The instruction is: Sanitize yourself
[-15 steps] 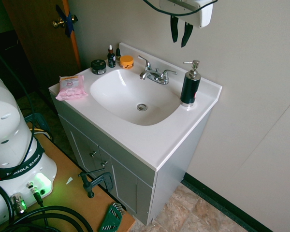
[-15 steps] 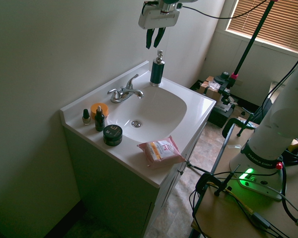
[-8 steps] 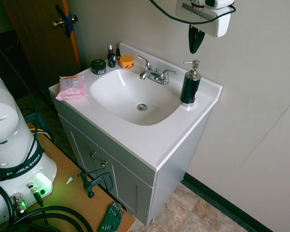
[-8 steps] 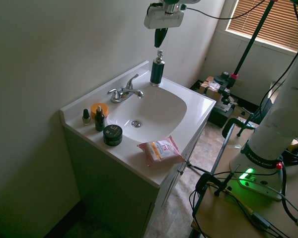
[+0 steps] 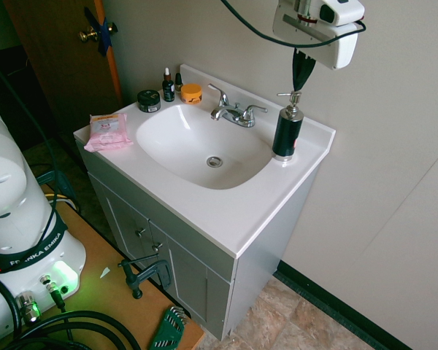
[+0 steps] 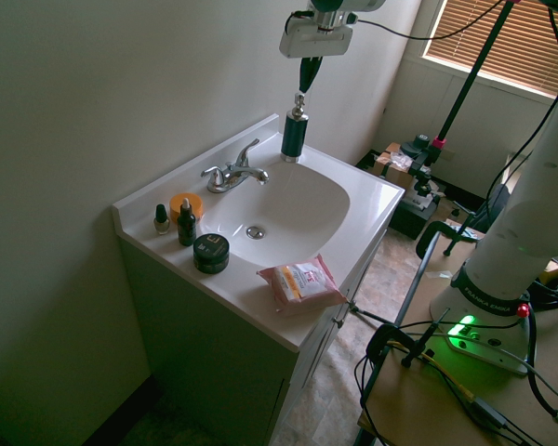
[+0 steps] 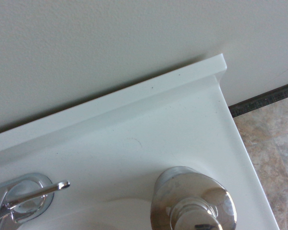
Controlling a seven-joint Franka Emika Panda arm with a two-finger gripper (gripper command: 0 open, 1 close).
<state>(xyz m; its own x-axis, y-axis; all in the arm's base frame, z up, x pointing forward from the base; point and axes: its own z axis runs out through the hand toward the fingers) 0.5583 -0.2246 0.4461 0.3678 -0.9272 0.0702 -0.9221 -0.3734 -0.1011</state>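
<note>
The robot's jaws have closed and dropped to the top of the pump bottle, at the right of the first exterior view; I can't tell whether they touch it. Nothing is gripped. The robot fills that view's left edge, its head at the upper right. Its arm looks heavy and rigid, nothing to take hold of; pressing with closed tips seems the way. The bottle, probably smooth and tippy, wants a straight push on its pump head, beside the sink.
</note>
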